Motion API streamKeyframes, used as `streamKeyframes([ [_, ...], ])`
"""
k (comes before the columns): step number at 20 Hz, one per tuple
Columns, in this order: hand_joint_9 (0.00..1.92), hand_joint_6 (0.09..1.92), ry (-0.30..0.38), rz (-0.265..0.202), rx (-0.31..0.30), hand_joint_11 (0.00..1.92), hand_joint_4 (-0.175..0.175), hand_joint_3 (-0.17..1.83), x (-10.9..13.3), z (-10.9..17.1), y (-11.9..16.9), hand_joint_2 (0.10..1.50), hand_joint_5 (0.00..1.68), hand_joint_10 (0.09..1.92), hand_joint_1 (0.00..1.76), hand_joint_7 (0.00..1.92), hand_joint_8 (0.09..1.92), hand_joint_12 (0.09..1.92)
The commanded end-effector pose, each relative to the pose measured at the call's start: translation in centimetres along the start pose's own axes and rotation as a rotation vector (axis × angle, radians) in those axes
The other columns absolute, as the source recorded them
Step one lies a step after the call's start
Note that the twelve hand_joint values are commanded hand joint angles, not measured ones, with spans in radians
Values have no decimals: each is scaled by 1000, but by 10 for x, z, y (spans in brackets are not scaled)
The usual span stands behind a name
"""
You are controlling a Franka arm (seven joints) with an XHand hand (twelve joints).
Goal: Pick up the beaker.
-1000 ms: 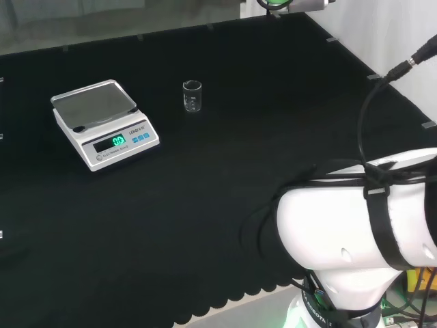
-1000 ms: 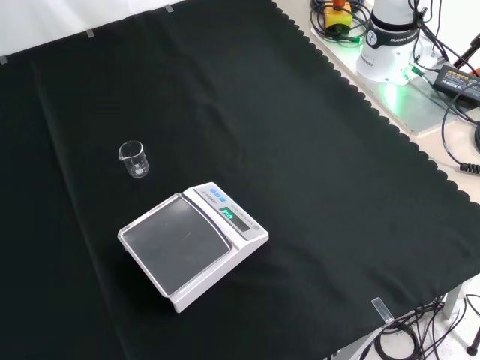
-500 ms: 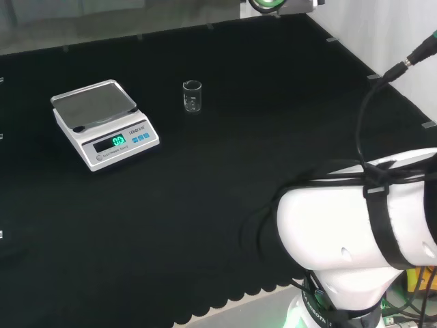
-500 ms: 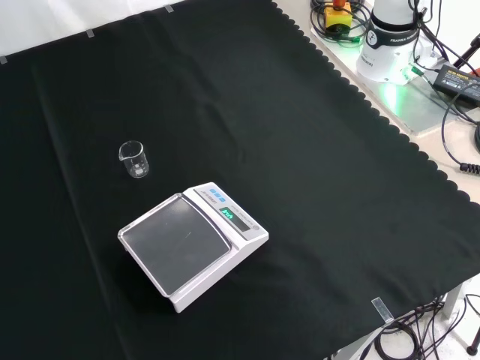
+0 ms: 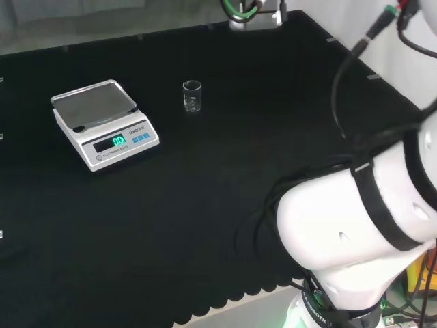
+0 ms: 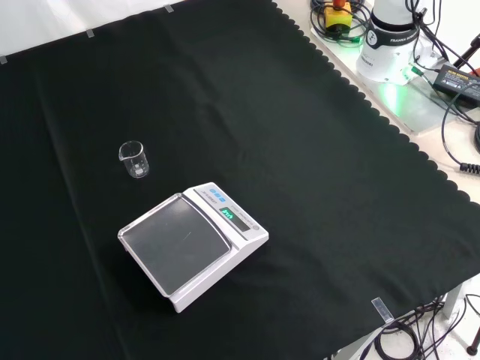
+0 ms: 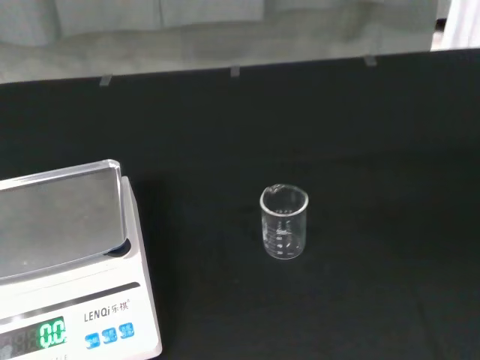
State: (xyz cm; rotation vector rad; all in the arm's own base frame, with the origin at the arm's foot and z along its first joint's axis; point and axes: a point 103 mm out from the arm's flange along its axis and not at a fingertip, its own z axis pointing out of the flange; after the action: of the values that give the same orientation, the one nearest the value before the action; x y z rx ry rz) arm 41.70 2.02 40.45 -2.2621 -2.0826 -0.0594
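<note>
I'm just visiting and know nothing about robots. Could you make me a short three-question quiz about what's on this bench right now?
1. True or false: the beaker stands on the scale's pan.
2. In the head view, on which side of the scale does the beaker stand: A) left, B) right?
3. Fill in: the beaker stands upright and looks ____.

Key
1. False: it stands on the cloth, apart from the scale.
2. B.
3. Empty.
</note>
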Motion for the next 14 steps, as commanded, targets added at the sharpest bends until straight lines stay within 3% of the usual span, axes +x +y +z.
streamKeyframes([
  [1, 0, 87, 133, -10, -75, 0, -68, 117, 7, 75, 109, 992, 153, 555, 73, 0, 608, 1374],
  [4, 0, 87, 192, -3, -53, 0, -78, 114, 6, 96, 132, 992, 188, 606, 90, 0, 675, 1394],
  [9, 0, 87, 216, -2, 20, 0, -86, 110, 6, 126, 168, 990, 213, 655, 114, 6, 733, 1419],
  [14, 0, 87, 224, -40, 66, 0, -89, 109, 10, 151, 195, 990, 217, 662, 123, 7, 743, 1424],
])
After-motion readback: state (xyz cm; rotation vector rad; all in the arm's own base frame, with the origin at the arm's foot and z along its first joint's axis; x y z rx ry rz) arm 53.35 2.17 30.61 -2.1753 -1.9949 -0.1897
